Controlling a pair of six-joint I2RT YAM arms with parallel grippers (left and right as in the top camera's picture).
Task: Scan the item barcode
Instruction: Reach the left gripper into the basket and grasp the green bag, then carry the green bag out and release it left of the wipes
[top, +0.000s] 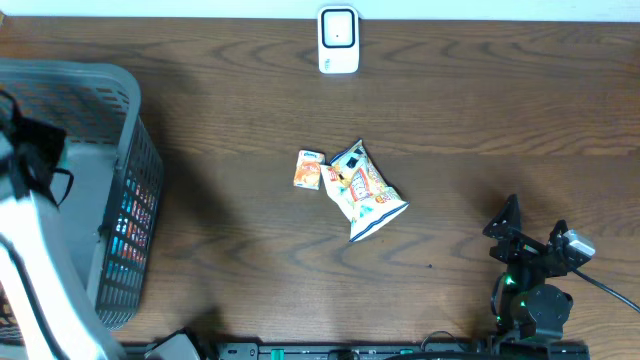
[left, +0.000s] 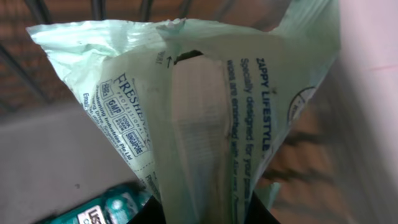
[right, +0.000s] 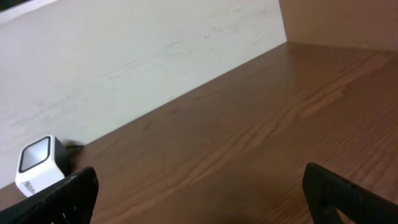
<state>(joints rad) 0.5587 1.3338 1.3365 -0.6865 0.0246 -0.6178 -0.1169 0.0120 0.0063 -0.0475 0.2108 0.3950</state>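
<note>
Left end effector (left: 208, 213) clamped on green packet (left: 205, 106), wrist view only, right end effector (right: 196, 180) wide open

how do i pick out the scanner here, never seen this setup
Take the dark wooden table and follow its far edge, by the pale wall, to the middle. The scanner stands there alone: a small white box with a dark window, unlike the colourful snack bag and small orange packet lying mid-table.

Wood-grain table (top: 450, 120), grey plastic basket (top: 125, 100), crinkled film pouch (left: 205, 124)
</note>
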